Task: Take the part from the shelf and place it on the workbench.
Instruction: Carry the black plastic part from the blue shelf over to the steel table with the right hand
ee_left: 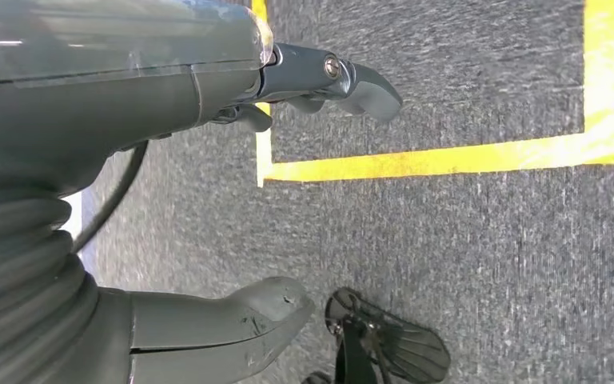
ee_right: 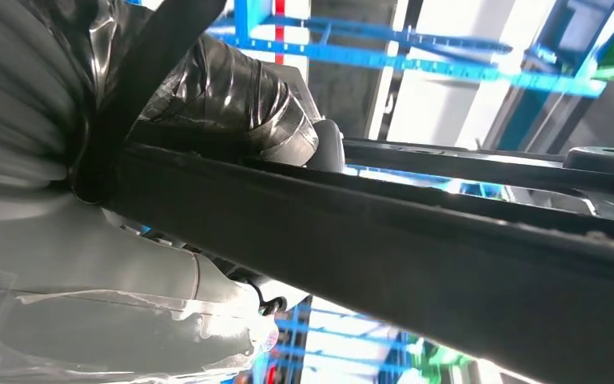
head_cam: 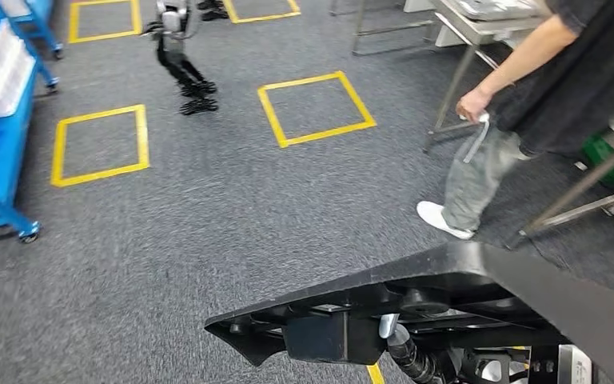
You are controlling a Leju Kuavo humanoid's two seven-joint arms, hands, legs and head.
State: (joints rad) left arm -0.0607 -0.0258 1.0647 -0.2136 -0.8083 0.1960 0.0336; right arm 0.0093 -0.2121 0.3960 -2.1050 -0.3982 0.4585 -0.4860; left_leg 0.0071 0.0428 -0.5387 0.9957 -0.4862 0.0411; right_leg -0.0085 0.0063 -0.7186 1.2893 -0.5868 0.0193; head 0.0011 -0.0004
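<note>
A: What is seen, left to right?
B: The blue metal shelf (head_cam: 0, 120); the left hand (ee_left: 208, 184), hung open, nothing held; the large black moulded plastic part (head_cam: 448, 308), gripped by the right hand (ee_right: 208, 120) for carrying.

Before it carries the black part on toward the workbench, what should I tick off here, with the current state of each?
1. Black part off the shelf and carried: ok.
2. Right hand grips the part: ok, fingers wrap its edge.
3. Left hand free: ok, it hangs open over the carpet, holding nothing.
4. Path free of people: not ok, a person stands ahead on the right.
5. Workbench top has room: cannot tell.
6. Blue shelf cleared: ok, it stands off to the left.
</note>
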